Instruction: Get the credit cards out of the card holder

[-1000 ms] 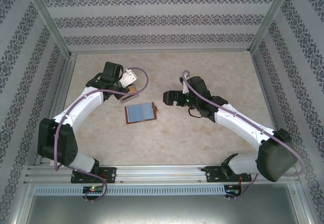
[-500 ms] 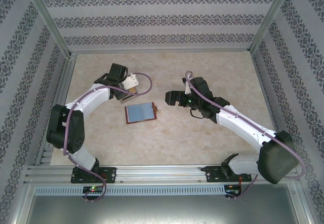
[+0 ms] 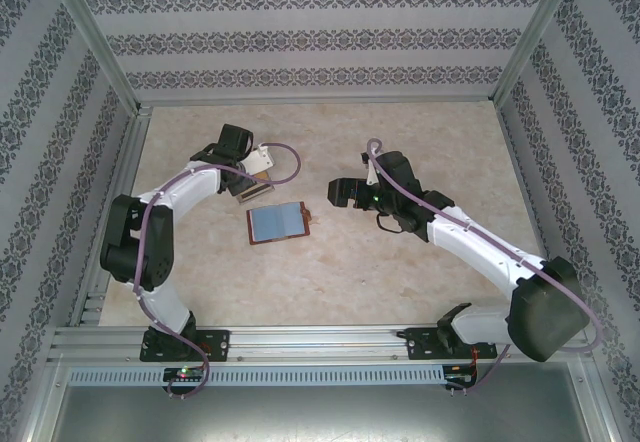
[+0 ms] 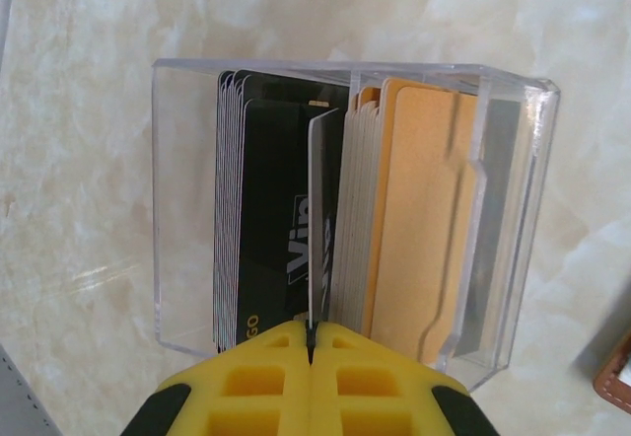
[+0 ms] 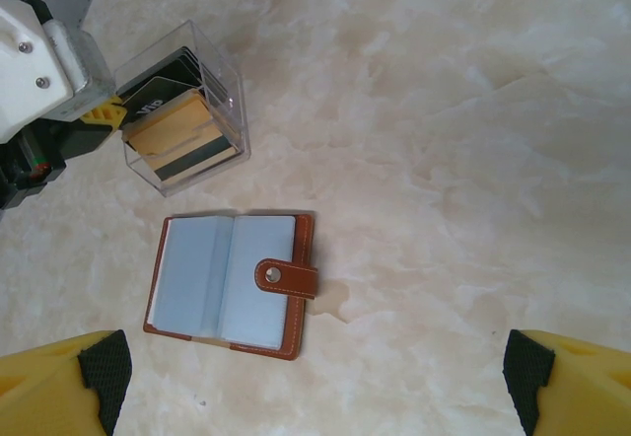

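The brown card holder [image 3: 277, 222] lies open on the table, blue-grey panels up and its snap tab [image 5: 288, 278] folded over the right page. My left gripper [image 4: 311, 342] is shut on a thin credit card [image 4: 314, 209] seen edge-on. The card's far end stands inside a clear plastic box [image 4: 173, 209], between a stack of black cards [image 4: 261, 199] and a stack of tan cards [image 4: 414, 219]. My right gripper [image 5: 315, 387] hovers open over the table, right of the card holder [image 5: 232, 283], with nothing between its fingers.
The clear box [image 3: 257, 189] sits just behind and left of the card holder, with the left gripper [image 5: 99, 115] at its left side. Bare marble-patterned tabletop lies around them. Patterned walls and metal rails [image 3: 110, 72] bound the table on three sides.
The left arm has folded back, its elbow now farther from the left rail, and its gripper has shifted slightly right at the clear box. The right arm has barely moved.
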{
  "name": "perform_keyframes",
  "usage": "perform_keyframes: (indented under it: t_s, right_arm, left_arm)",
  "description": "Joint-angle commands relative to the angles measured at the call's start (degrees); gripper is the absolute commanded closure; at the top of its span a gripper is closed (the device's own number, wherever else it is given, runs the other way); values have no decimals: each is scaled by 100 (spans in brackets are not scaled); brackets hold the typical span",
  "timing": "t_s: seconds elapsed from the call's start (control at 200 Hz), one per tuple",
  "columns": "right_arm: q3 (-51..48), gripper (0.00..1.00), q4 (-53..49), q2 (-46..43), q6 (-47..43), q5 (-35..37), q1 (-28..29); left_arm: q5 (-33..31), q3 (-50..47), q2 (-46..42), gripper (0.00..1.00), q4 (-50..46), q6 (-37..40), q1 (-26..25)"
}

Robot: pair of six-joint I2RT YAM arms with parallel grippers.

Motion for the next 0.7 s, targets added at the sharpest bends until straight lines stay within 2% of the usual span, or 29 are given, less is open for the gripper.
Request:
perform_keyframes:
  t_s: [0.0, 0.035, 0.165, 0.225, 0.43, 0.694]
  right_arm:
    - [-18, 2, 98, 94, 72, -81, -40]
    - [-10, 2, 104, 110, 68, -82, -39]
    - [15, 2, 132, 156, 81, -133, -39]
    - [25, 2, 142, 183, 90, -144, -39]
    - [47, 2, 138, 214, 90, -179, -48]
    - [5, 2, 97, 117, 65, -142, -66]
  left_arm:
    - [-188, 175, 171, 91, 125, 9, 106]
    - [-208, 223, 197, 85, 124, -33, 113]
    - [-458, 353, 311, 83, 203, -122, 134]
    - [-564, 402, 376, 78, 244, -132, 151]
    - [-1081, 536, 543, 78, 491, -317, 217]
    - [-539, 611, 122, 76, 185, -902, 239]
